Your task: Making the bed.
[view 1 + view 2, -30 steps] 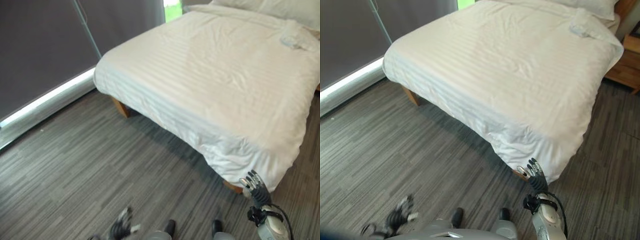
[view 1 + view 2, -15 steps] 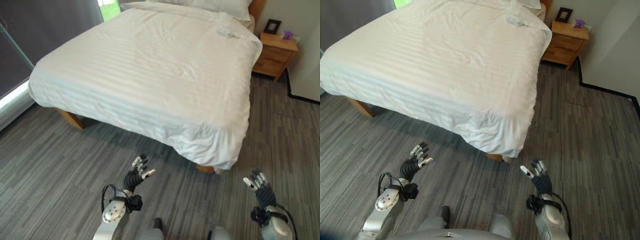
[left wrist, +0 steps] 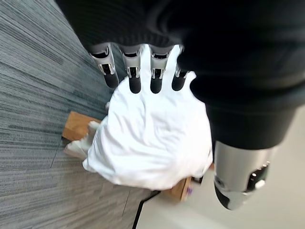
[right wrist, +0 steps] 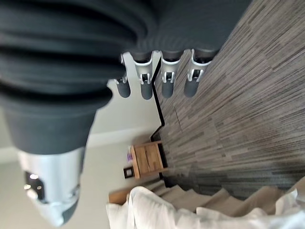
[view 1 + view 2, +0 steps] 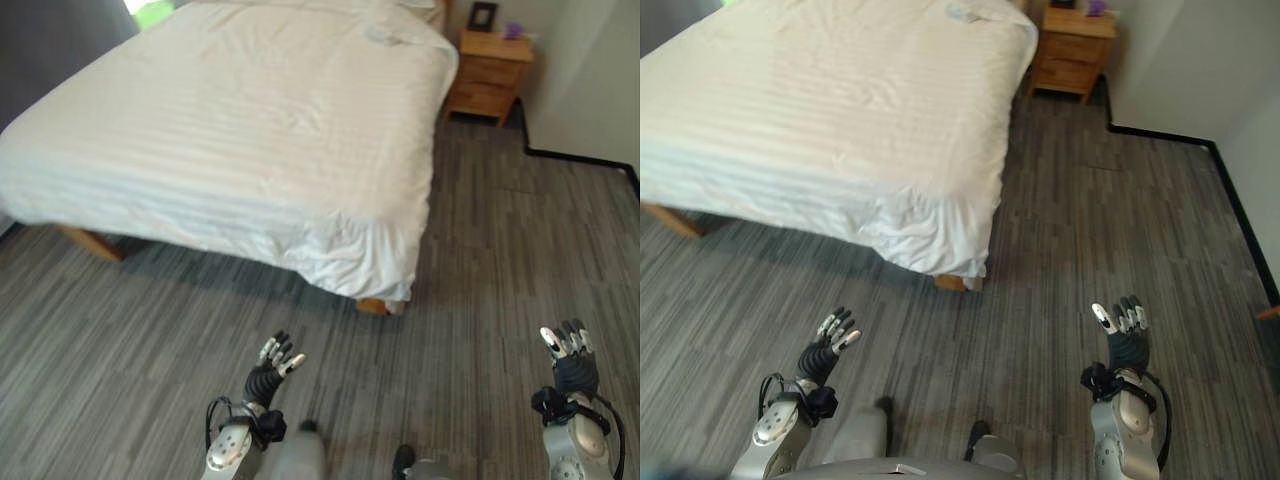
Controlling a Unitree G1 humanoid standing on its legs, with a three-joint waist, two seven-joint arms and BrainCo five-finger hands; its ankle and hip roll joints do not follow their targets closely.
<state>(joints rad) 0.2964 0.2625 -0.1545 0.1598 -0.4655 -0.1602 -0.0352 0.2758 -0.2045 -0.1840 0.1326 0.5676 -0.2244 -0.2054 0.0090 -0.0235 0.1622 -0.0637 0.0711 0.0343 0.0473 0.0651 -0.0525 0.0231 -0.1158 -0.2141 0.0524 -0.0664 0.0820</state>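
The bed lies ahead and to the left under a white duvet that hangs rumpled over its near corner, with a wooden nightstand just beside its far end against the wall. Bare grey floor runs wide along the bed's right side. The left hand and right hand hang well short of the bed, fingers straight and spread, holding nothing.

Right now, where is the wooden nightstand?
The wooden nightstand stands in the far right of the eye views, beside the head end of the bed on its right side, against the wall.
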